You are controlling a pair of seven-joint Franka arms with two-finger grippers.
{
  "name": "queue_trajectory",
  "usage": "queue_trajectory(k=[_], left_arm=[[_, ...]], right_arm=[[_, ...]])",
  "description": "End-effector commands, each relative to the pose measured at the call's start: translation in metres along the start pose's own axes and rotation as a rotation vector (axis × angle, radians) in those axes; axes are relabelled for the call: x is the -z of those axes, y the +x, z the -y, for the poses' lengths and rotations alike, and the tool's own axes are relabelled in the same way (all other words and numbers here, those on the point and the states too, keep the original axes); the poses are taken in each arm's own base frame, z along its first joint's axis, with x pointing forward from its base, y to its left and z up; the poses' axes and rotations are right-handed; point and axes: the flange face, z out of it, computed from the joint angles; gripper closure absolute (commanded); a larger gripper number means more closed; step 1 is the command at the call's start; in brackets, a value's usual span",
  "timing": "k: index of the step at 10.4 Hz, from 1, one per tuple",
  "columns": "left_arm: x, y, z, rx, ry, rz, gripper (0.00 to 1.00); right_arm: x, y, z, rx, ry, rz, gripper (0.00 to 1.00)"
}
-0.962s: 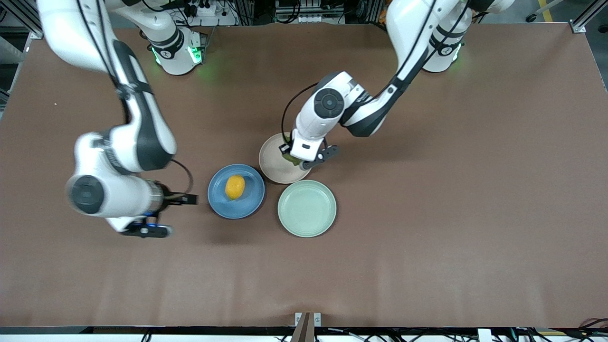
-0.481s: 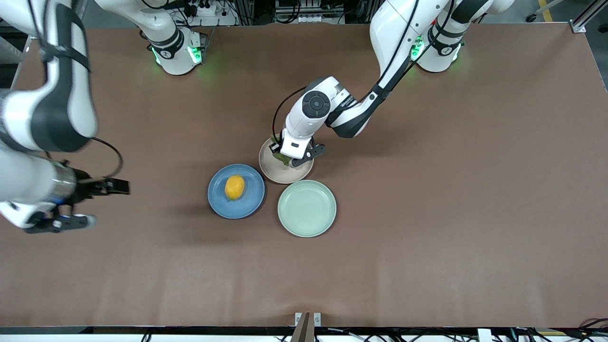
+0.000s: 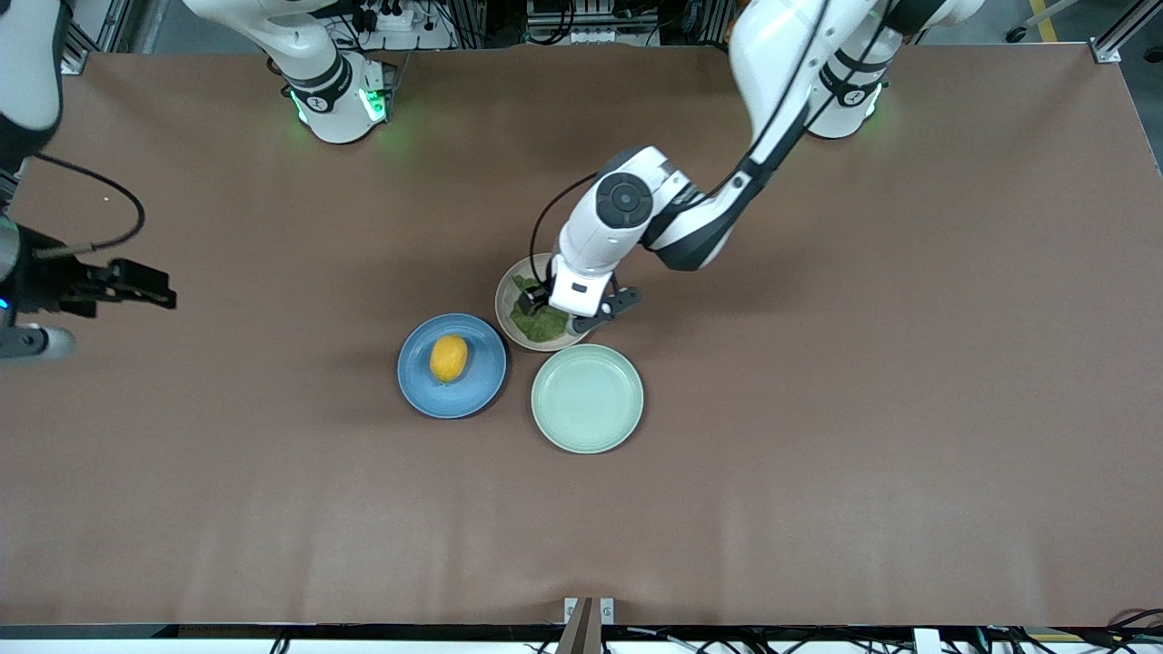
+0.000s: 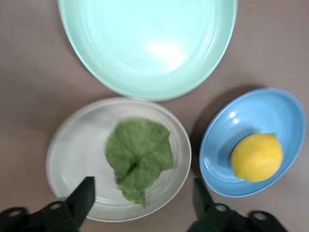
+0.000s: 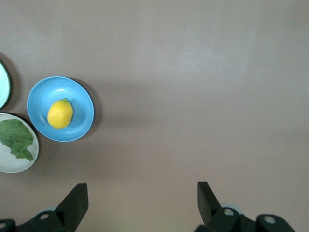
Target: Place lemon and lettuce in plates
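The lemon [image 3: 449,358] lies in the blue plate [image 3: 477,386]. The lettuce [image 3: 538,320] lies flat in the beige-pink plate [image 3: 505,304], which touches the mint-green plate's rim. My left gripper [image 3: 536,300] hovers open and empty just above the lettuce. In the left wrist view the lettuce [image 4: 139,157] rests in the beige-pink plate [image 4: 72,150] clear of both fingers, with the gripper [image 4: 142,203] over the plate's rim. The lemon [image 4: 256,157] sits in the blue plate [image 4: 251,116] beside it. My right gripper [image 3: 150,289] is open and empty, high over the bare table at the right arm's end.
An empty pale mint-green plate [image 3: 587,398] sits beside both plates, nearer the front camera; it also shows in the left wrist view [image 4: 145,43]. In the right wrist view the blue plate [image 5: 79,104] with the lemon [image 5: 60,113] and the lettuce [image 5: 17,137] lie far off.
The lettuce has left my left gripper and now lies spread in the beige-pink plate. My right arm has swung up and away from the blue plate toward its end of the table.
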Motion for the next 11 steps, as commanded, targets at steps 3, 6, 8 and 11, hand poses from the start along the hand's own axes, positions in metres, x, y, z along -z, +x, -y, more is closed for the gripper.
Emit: queue_trajectory(k=[3, 6, 8, 11], left_arm=[[0.121, 0.036, 0.029, -0.238, 0.182, -0.21, 0.0], [0.194, 0.104, 0.07, -0.361, 0.272, -0.222, 0.0], [0.249, 0.153, 0.097, -0.472, 0.252, -0.241, 0.0], [0.316, 0.193, 0.144, -0.576, 0.239, -0.216, 0.0]], right_arm=[[-0.014, -0.033, 0.011, 0.039, -0.057, -0.033, 0.0], [-0.018, -0.037, 0.011, 0.035, -0.035, -0.055, 0.0], [-0.016, -0.038, 0.015, 0.038, -0.037, -0.072, 0.0], [-0.016, -0.038, 0.01, 0.028, -0.035, -0.076, 0.0]])
